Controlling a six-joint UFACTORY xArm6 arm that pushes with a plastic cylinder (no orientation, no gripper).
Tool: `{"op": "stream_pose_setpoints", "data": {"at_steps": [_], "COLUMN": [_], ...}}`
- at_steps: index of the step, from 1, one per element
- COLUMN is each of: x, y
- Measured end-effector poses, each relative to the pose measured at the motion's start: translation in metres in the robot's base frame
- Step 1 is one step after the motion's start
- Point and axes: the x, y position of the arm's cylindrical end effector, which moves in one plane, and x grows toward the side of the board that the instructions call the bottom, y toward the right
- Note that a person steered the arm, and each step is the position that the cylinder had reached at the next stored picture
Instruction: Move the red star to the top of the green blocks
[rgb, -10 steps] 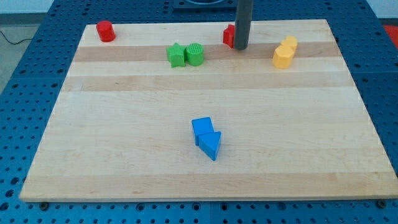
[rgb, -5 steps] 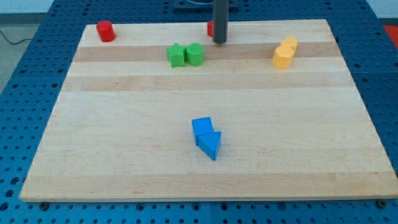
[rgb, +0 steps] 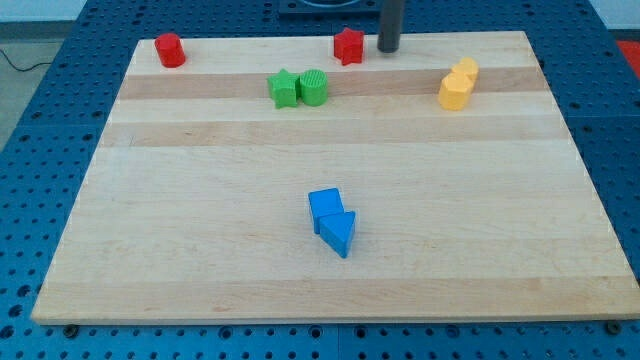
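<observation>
The red star (rgb: 348, 46) lies near the board's top edge, up and to the right of the green blocks. The green star (rgb: 284, 88) and the green cylinder (rgb: 313, 87) sit side by side, touching. My tip (rgb: 388, 49) is at the top edge, just right of the red star and apart from it by a small gap.
A red cylinder (rgb: 169, 49) is at the top left corner. Two yellow blocks (rgb: 458, 84) sit together at the upper right. Two blue blocks (rgb: 332, 222) sit together below the middle. The wooden board (rgb: 200, 220) lies on a blue perforated table.
The red star has been pushed left and slightly up along the top edge. My tip went left with it, then drew back to the right of the star.
</observation>
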Motion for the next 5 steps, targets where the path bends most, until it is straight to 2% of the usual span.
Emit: {"op": "stream_pose_setpoints", "data": {"at_steps": [2,3,5], "x": [0.000,0.000,0.033], "y": [-0.070,-0.080,-0.016]}}
